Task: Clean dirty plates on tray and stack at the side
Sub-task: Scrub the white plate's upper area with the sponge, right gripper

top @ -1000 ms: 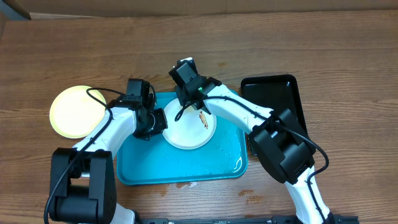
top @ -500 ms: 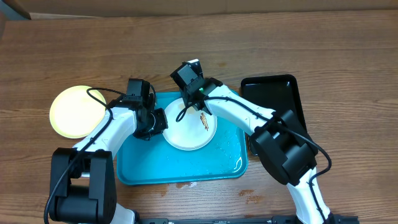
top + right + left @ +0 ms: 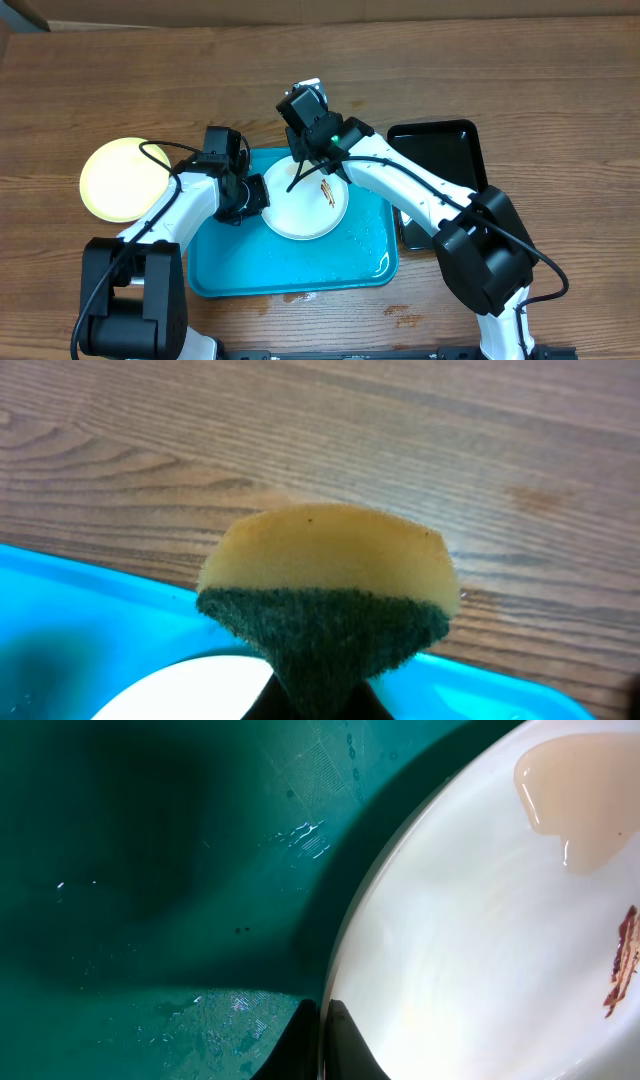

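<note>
A white plate with a dark smear lies on the turquoise tray. My left gripper is shut on the plate's left rim; in the left wrist view its fingers pinch the rim of the white plate, which carries a brown smear and a pale puddle. My right gripper is shut on a yellow and green sponge, over the plate's far edge. A pale yellow-green plate lies on the table at the left. Only one white plate shows.
A glossy black tray lies on the table right of the turquoise tray. Water drops sit on the turquoise tray's right side. A wall edge runs along the far side of the table.
My right arm has lifted and shifted slightly right and back with the sponge. The left gripper and the plate have stayed where they were.
</note>
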`<action>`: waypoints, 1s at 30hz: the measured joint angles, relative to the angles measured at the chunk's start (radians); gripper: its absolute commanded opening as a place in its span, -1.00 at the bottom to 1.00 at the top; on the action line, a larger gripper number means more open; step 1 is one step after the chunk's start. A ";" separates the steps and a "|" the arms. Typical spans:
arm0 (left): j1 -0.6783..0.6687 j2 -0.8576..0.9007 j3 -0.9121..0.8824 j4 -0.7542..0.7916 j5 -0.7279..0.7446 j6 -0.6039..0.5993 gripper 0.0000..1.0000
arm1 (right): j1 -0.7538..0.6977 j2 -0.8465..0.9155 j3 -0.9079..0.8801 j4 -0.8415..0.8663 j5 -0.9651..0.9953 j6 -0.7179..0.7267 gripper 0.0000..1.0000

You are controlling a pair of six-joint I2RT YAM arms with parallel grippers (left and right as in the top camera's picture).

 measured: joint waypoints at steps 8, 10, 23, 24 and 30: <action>0.000 0.000 0.000 0.000 0.000 0.000 -0.92 | 0.000 0.050 0.000 0.051 -0.023 0.028 -0.93; 0.000 0.000 0.000 0.000 0.000 0.000 -0.92 | 0.000 0.071 0.000 0.053 -0.026 0.039 -0.93; 0.000 0.000 0.000 0.004 0.000 0.000 -0.92 | 0.000 0.141 -0.010 0.108 -0.014 0.069 -0.93; 0.000 0.000 0.000 0.004 0.000 0.000 -0.92 | 0.000 0.141 -0.010 0.105 -0.013 0.069 -0.93; 0.000 0.000 0.000 0.003 0.000 0.000 -0.92 | 0.000 0.136 -0.007 -0.010 -0.003 0.088 -0.93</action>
